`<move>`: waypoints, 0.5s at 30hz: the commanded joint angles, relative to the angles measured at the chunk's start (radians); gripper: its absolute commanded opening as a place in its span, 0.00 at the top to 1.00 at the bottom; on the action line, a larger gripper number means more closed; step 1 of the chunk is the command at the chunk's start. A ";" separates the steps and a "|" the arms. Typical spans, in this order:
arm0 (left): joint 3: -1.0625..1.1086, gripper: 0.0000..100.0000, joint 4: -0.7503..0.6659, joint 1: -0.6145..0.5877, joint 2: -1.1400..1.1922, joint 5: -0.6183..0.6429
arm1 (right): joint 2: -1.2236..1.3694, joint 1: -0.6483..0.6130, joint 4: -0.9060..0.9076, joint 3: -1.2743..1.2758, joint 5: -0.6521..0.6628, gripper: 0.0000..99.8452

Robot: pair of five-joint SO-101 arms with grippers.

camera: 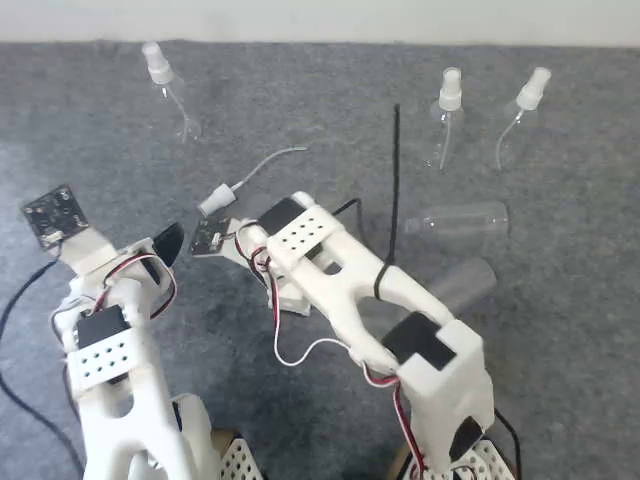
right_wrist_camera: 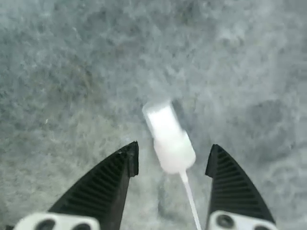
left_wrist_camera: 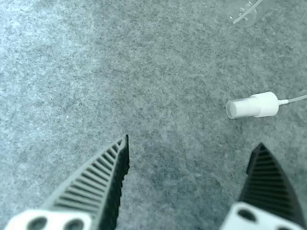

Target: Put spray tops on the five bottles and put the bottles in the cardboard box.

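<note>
A loose white spray top (camera: 215,198) lies on its side on the grey tabletop (camera: 100,160), its thin tube trailing away. Beyond it I see three clear capped bottles upright: the left bottle (camera: 172,100) to its left, the middle bottle (camera: 445,115) and the right bottle (camera: 520,115) to its right. Also right of it, two uncapped bottles (camera: 458,218) (camera: 462,285) lie flat.

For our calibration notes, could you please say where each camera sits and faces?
High view: fixed above, looking down on the grey felt table; both white arms show.
Left wrist view: looks down past the open left gripper.
Right wrist view: open right gripper straddles a second loose white plastic spray top.
Shared: the high and left wrist views show the other spray top.
</note>
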 commanded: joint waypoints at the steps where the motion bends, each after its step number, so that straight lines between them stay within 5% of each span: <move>1: -0.010 0.64 -0.023 -0.008 -0.031 0.006 | 0.016 -0.001 -0.042 -0.015 0.057 0.78; 6: -0.010 0.64 -0.023 -0.008 -0.031 0.006 | 0.085 0.021 -0.054 -0.017 0.107 0.79; 15: -0.010 0.64 -0.023 -0.008 -0.031 0.006 | 0.091 0.033 -0.041 -0.068 0.104 0.99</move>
